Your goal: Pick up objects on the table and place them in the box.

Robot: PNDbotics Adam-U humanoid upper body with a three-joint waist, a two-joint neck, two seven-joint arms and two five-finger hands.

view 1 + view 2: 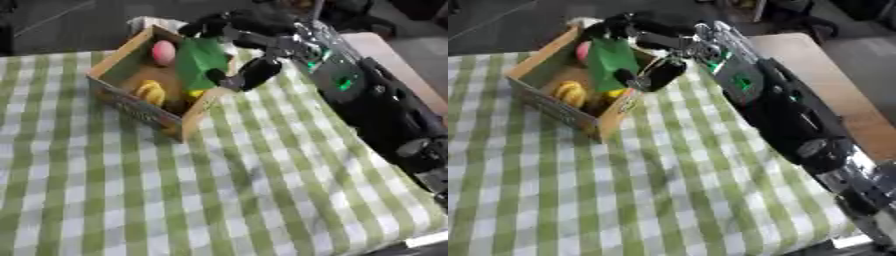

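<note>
Box [140, 107] label print unreadable.

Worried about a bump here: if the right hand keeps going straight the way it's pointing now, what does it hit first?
Probably the pink egg-shaped thing in the cardboard box. The right hand holds a green item over the box, pointing toward its far-left corner; depth is unclear, so it could meet the box's far wall instead.

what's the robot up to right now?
The right hand is reaching over the cardboard box at the far side of the green-checked table, fingers and thumb curled round a green object held over the box's inside. A pink egg-shaped item and a yellow item already lie in the box. No left hand shows in either view.
</note>
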